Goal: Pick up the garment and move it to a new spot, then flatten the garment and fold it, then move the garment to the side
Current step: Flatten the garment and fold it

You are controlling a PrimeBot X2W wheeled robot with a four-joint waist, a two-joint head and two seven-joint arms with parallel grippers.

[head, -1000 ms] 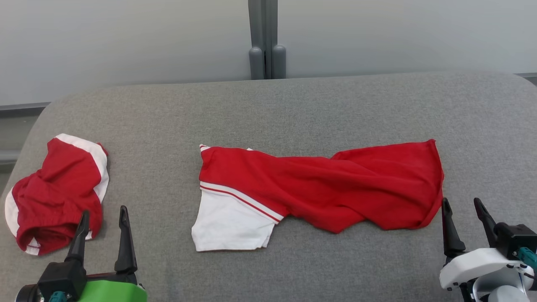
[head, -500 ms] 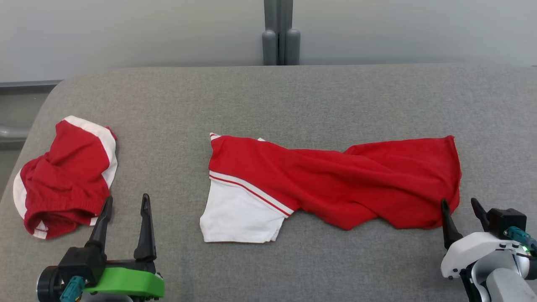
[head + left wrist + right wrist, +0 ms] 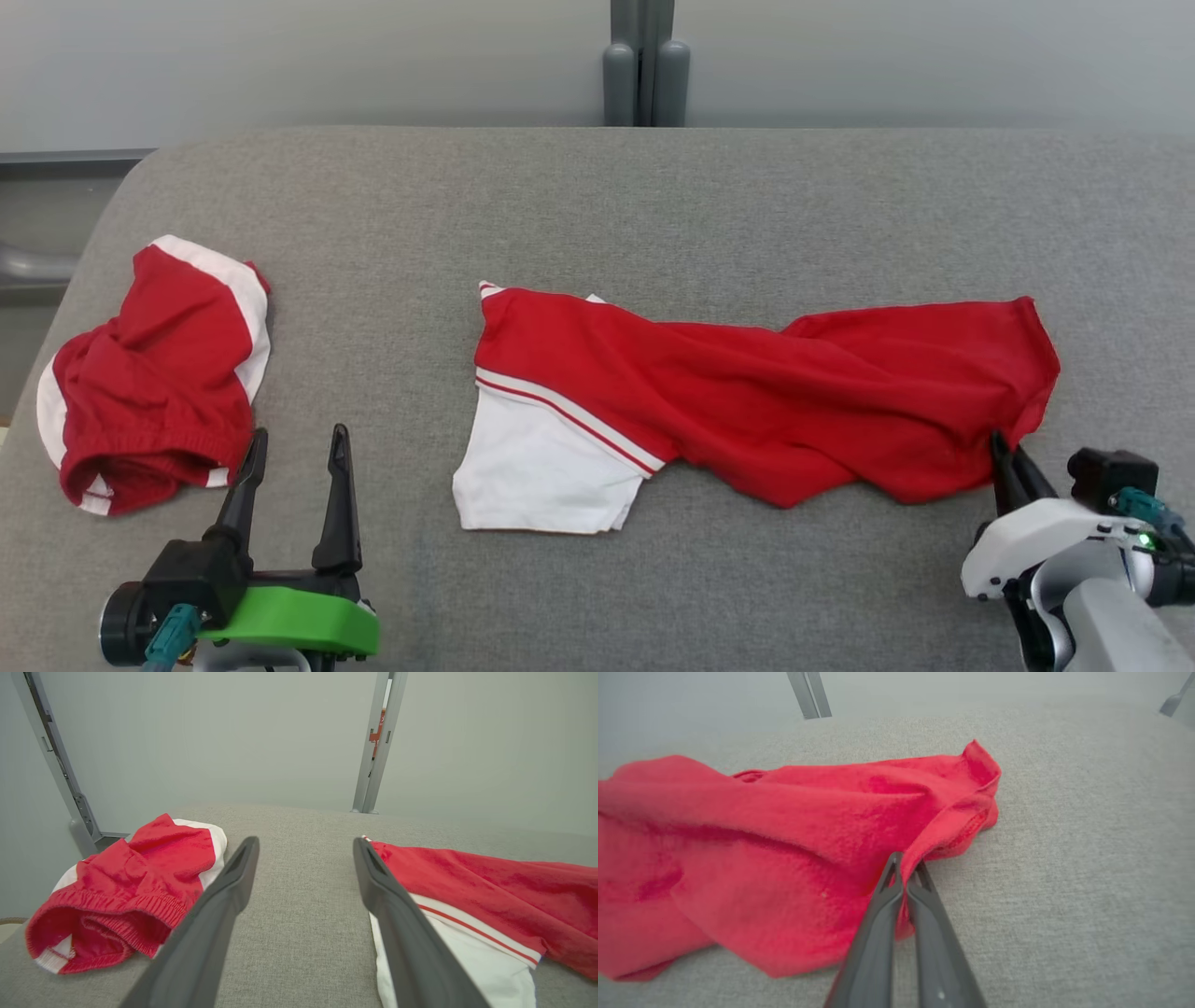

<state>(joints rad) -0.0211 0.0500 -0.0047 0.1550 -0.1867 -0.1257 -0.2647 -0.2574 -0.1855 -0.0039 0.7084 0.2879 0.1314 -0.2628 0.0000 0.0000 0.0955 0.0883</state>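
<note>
I see right gripper [image 3: 903,864] pinched shut on hem of red garment [image 3: 766,411], at its near right corner. Garment lies twisted across middle of grey table [image 3: 597,187]. Left gripper [image 3: 299,437] wide open, just beside crumpled red shorts [image 3: 149,373].

Left claw [image 3: 300,432] green-mounted, right claw [image 3: 999,439] white-shelled — both with long dark fingers [image 3: 338,495].

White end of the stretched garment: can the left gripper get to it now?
Probably yes: the left gripper stands open, with bare grey surface between it and the white end.
</note>
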